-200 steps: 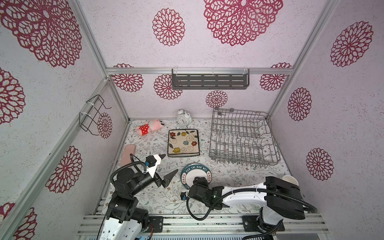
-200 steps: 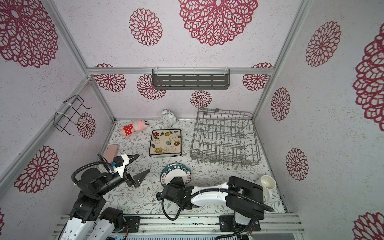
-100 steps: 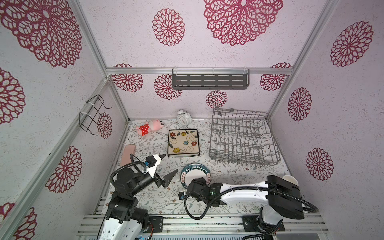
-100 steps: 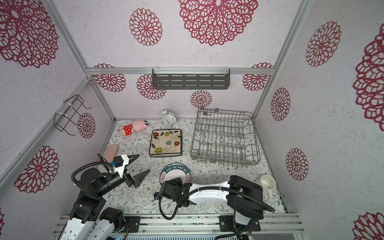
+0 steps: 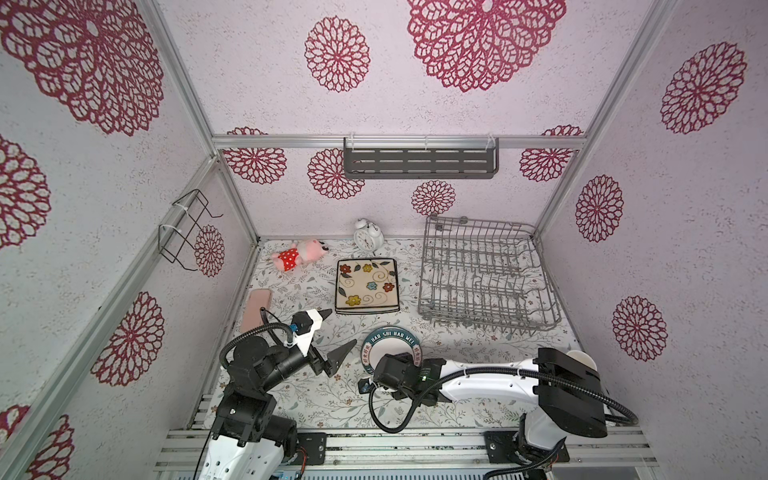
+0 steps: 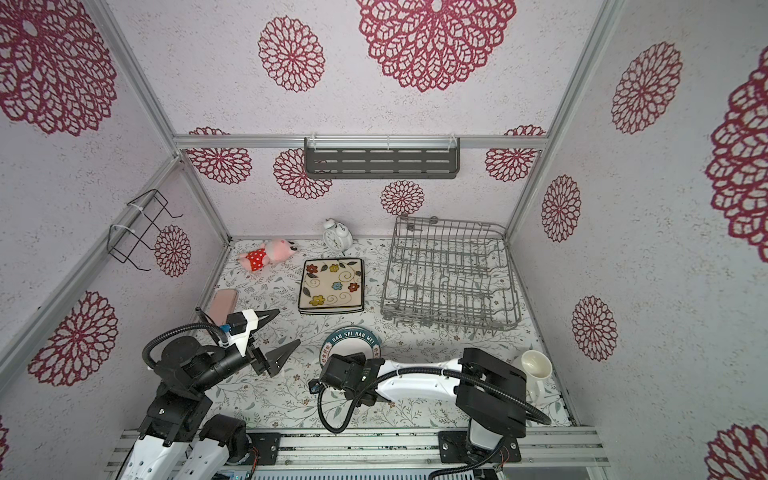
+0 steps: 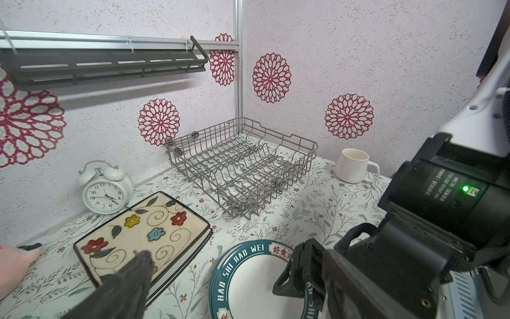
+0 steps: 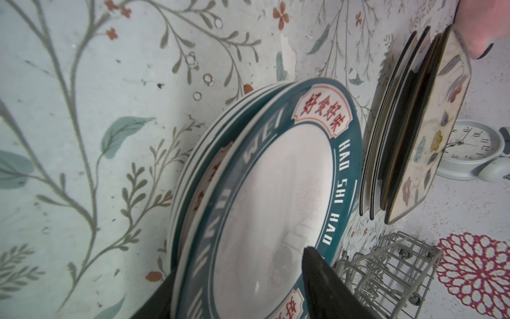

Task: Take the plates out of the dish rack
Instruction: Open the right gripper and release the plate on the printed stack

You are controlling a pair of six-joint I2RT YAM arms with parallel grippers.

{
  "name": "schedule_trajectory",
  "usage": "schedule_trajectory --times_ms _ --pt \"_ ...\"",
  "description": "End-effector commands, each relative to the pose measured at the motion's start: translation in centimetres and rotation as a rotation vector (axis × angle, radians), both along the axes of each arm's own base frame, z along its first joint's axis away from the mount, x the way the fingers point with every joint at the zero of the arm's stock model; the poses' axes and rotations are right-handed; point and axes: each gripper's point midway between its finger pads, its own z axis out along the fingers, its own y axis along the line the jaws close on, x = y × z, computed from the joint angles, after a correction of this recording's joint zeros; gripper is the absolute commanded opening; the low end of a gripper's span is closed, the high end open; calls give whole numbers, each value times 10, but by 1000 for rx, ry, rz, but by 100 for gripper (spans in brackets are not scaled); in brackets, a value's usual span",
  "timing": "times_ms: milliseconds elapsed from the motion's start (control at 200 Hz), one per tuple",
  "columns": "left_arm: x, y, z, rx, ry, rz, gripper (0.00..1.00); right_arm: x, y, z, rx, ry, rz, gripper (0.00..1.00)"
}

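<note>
The grey wire dish rack (image 5: 490, 322) (image 6: 453, 320) stands at the back right with no plates in it. Square flower-painted plates (image 5: 365, 284) (image 7: 138, 234) lie stacked mid-table. Round teal-rimmed plates (image 5: 390, 338) (image 8: 276, 179) lie stacked near the front. My right gripper (image 5: 388, 360) (image 8: 240, 262) is open, rolled on its side at the round stack's near rim. One finger is down beside the stack and the other over the top plate's face. My left gripper (image 5: 338, 330) (image 6: 286, 327) hangs wide open and empty, left of the round plates.
A white mug (image 6: 534, 368) stands at the front right behind the right arm. A white alarm clock (image 5: 368, 237) and a pink plush pig (image 5: 297, 257) sit along the back wall. A flat pink object (image 5: 255, 307) lies at the left edge.
The right gripper's jaws have spread a little wider, and its wrist has shifted slightly left at the round plates. The left arm has not moved.
</note>
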Motion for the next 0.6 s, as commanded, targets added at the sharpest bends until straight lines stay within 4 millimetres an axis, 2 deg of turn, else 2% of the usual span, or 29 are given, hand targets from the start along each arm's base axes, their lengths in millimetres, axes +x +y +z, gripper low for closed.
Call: schedule_trajectory --times_ms 0,595 --pt "-3 -2 -1 5 -5 -18 97 -3 0 6 20 56 -17 61" --pt "-3 -2 -1 6 -6 -16 97 -9 -2 11 27 168 -28 64"
